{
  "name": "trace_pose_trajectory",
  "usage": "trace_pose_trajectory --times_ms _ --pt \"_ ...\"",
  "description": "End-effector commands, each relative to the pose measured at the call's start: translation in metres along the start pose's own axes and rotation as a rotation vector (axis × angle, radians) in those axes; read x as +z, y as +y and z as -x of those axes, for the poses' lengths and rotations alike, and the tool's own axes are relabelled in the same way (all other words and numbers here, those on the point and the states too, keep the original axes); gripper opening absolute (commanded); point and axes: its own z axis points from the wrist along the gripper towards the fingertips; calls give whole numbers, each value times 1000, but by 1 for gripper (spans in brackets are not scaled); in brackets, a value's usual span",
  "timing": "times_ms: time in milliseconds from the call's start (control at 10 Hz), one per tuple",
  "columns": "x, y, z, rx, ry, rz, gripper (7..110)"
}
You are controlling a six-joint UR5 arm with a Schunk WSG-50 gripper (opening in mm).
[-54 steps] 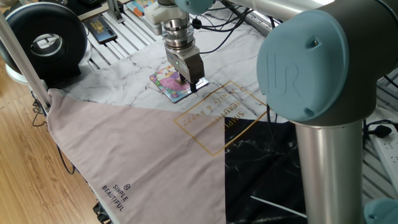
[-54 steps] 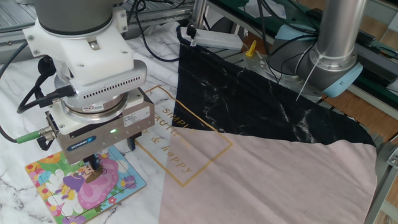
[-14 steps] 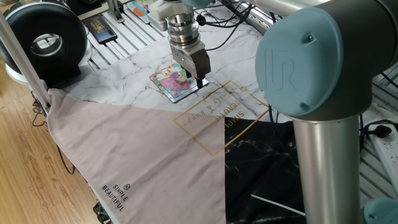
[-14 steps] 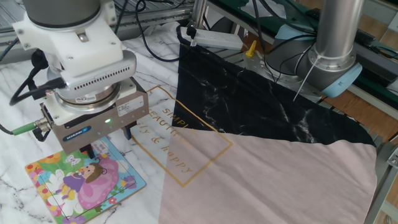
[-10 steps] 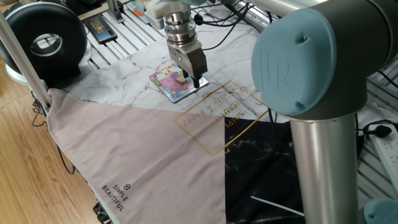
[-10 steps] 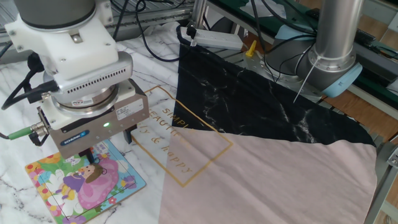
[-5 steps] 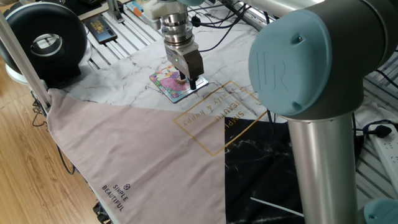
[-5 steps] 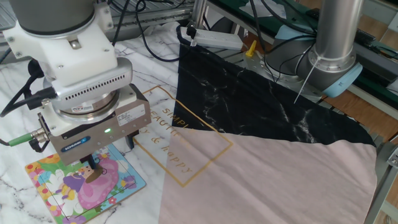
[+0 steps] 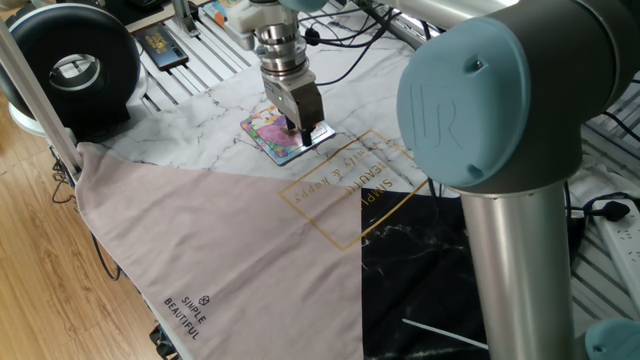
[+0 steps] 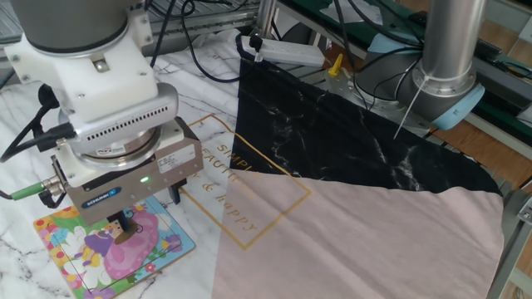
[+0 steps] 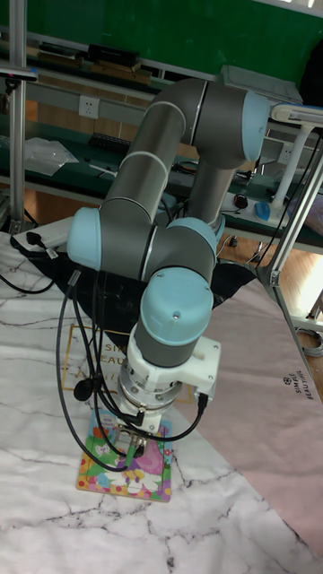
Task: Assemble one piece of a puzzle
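Observation:
The puzzle (image 9: 270, 141) (image 10: 80, 249) (image 11: 106, 478) lies flat on the marble-patterned cloth, a bright pink, green and yellow cartoon board. My gripper (image 9: 297, 130) (image 10: 123, 226) (image 11: 135, 446) points straight down with its tips low over the girl figure in the picture. The fingers stand close together, and a small pale bit that looks like the piece (image 10: 125, 222) sits between them. In the tall fixed view the wrist hides the fingertips almost fully.
A pink cloth (image 9: 220, 250) and a black cloth (image 10: 349, 133) cover the table beside the puzzle. A round black device (image 9: 75, 65), a dark booklet (image 9: 160, 45) and picture cards (image 9: 225, 12) lie at the back. The arm's own column (image 9: 520, 250) stands at the right.
Over the last second the gripper has shifted slightly sideways over the puzzle, its tips now back near the girl figure where they were several seconds ago.

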Motion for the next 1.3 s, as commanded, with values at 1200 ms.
trace_pose_trajectory --times_ms 1200 --pt "-24 5 4 55 -2 4 66"
